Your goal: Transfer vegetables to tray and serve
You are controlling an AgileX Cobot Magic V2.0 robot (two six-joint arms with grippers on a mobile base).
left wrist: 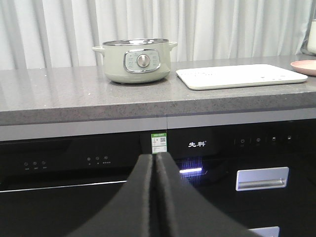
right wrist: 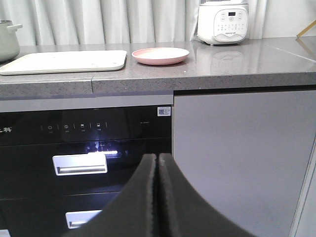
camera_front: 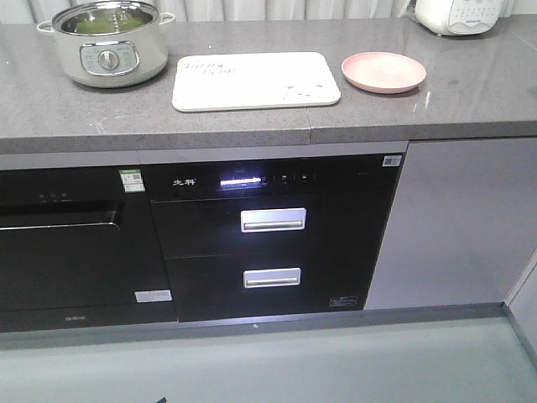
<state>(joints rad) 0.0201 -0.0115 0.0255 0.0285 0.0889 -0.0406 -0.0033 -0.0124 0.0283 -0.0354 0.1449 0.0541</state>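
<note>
Green vegetables (camera_front: pixel 101 23) lie inside a pale green electric pot (camera_front: pixel 107 55) at the counter's back left; from the left wrist view only the pot (left wrist: pixel 137 61) shows. The cream-white tray (camera_front: pixel 252 80) lies flat mid-counter, also in the left wrist view (left wrist: pixel 237 76) and the right wrist view (right wrist: pixel 64 61). My left gripper (left wrist: pixel 155 157) is shut and empty, above counter height in front of the counter. My right gripper (right wrist: pixel 158 157) is also shut and empty, above counter height. Neither arm shows in the front view.
A round pink plate (camera_front: pixel 383 71) sits right of the tray. A white rice cooker (right wrist: pixel 223 22) stands at the back right. Below the grey counter (camera_front: pixel 470 101) are black built-in appliances with silver drawer handles (camera_front: pixel 273 220) and a grey cabinet door (right wrist: pixel 242 158). Curtains hang behind.
</note>
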